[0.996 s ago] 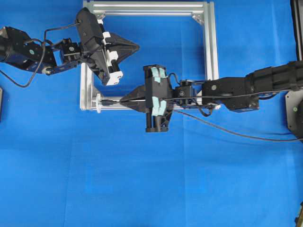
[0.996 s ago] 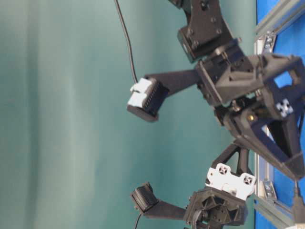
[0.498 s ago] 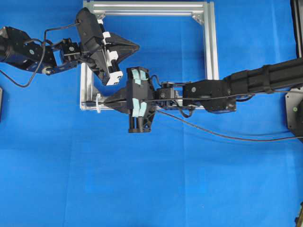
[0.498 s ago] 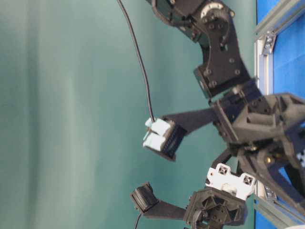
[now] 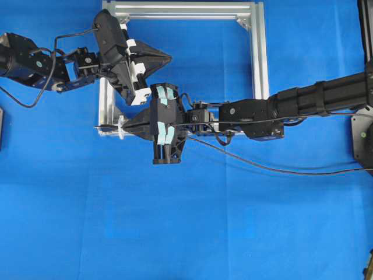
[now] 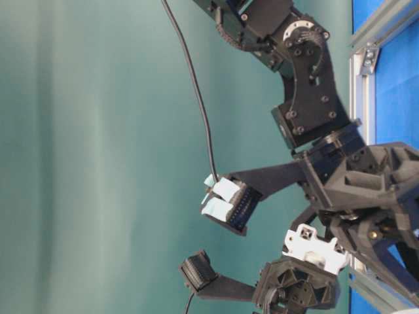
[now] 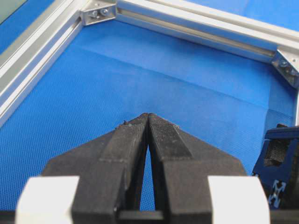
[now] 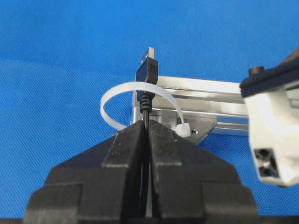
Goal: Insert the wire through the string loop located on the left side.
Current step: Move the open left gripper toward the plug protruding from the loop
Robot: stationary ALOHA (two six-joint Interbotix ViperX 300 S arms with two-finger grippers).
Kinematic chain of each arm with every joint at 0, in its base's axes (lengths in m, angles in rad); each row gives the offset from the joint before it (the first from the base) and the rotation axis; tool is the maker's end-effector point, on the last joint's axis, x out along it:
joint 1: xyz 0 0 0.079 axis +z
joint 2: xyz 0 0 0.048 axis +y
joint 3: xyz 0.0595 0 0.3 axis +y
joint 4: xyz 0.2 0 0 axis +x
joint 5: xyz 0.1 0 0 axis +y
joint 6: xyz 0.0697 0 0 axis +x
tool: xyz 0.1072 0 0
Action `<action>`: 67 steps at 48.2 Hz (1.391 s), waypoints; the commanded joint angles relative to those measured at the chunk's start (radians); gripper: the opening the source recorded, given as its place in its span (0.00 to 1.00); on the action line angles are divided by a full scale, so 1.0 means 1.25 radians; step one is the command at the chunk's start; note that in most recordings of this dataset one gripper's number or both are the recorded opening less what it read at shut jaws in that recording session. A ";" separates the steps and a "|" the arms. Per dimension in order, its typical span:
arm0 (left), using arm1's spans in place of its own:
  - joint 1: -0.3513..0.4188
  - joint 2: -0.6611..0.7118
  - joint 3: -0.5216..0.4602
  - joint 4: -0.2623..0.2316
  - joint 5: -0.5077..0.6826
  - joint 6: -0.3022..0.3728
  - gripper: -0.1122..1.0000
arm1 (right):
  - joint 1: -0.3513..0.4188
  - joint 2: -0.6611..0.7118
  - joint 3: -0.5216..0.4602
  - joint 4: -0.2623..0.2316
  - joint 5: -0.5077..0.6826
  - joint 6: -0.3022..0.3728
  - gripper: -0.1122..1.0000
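Observation:
My right gripper [image 5: 126, 125] is shut on the thin black wire [image 5: 245, 161] just behind its plug [image 8: 146, 70]. The white string loop [image 8: 108, 99] stands at the lower left corner of the silver frame [image 5: 259, 58]. The plug pokes through the loop [image 5: 120, 127], its band crossing the plug's neck, and its tip shows left of the loop. Behind the right gripper [image 8: 145, 124] the wire trails away to the right across the blue mat. My left gripper [image 5: 168, 58] hovers inside the frame, above and right of the loop. The left gripper [image 7: 148, 116] is shut with nothing between its fingers.
The frame [image 7: 196, 23] has grey corner brackets [image 7: 97, 12] and lies on the blue mat. My left wrist body [image 8: 271, 130] hangs close above the right gripper. Black mounts sit at the mat's right edge [image 5: 362, 134].
My right gripper has slid left along the frame's front rail, carrying the plug from right of the loop into and through it. The left arm has not moved.

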 commanded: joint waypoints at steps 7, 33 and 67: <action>0.000 -0.048 0.013 0.001 -0.009 0.000 0.10 | -0.002 -0.016 -0.017 0.000 -0.012 0.002 0.10; 0.058 -0.238 0.266 0.001 -0.047 -0.001 0.10 | -0.001 -0.016 -0.018 0.000 -0.013 0.002 0.10; -0.023 -0.322 0.355 0.001 -0.038 -0.059 0.10 | -0.002 -0.017 -0.018 0.001 -0.013 0.002 0.10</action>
